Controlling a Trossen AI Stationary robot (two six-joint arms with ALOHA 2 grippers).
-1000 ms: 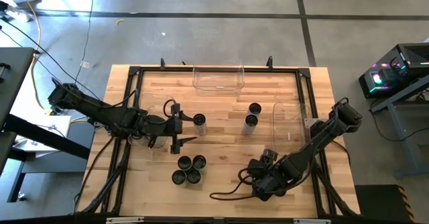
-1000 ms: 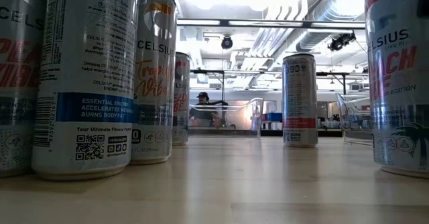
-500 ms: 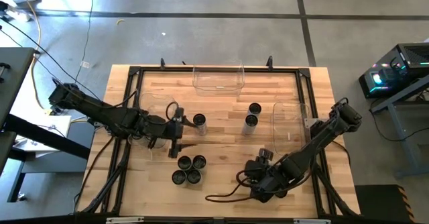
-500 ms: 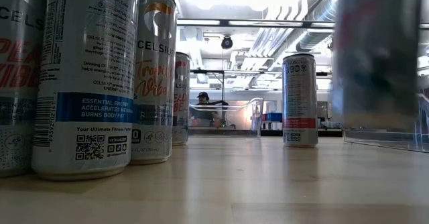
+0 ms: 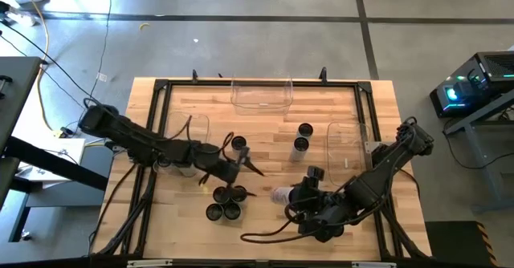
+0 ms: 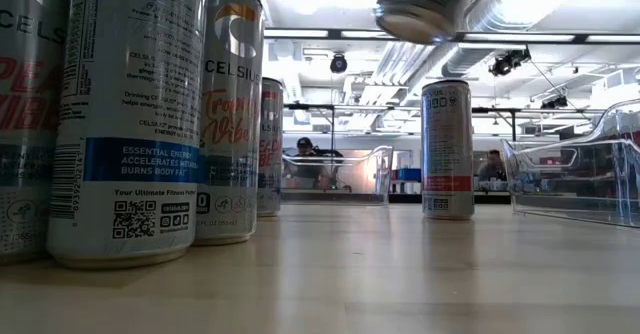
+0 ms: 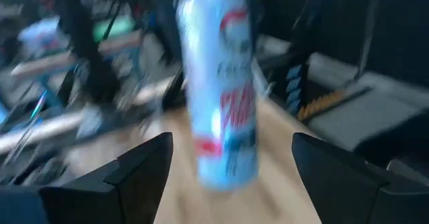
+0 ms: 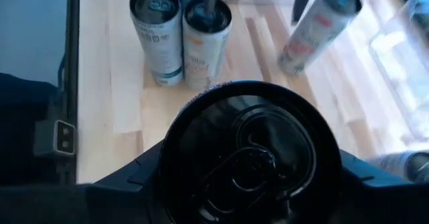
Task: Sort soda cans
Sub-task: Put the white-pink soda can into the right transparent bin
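Note:
Soda cans with dark tops and pale printed sides stand upright on the wooden table. Several cluster (image 5: 226,203) near the front, close up in the low view (image 6: 130,114). Two stand mid-table (image 5: 302,137). My left gripper (image 5: 242,157) is open; the can (image 7: 221,90) just ahead between its fingers is the one my right gripper holds in the air. My right gripper (image 5: 295,194), right of the cluster, is shut on a can (image 5: 281,194) held in the air; its base shows in the low view (image 6: 420,4). My right gripper holds a soda can pinched between its two fingers (image 8: 151,167), which sit on opposite sides of its wall near the top rim (image 8: 248,90). The dark top faces the wrist. The can is lifted clear of the table and tipped, base toward the table's left.
Three clear plastic bins sit on the table: one at the far edge (image 5: 261,93), one by the right edge (image 5: 344,144), one at the left (image 5: 191,127). A black frame rail runs around the table. People show in the room beyond the far edge.
My right gripper has lifted its can off the table, carried it up and toward the left, and tipped it from upright onto a slant. My left gripper has moved toward the right and turned, staying open.

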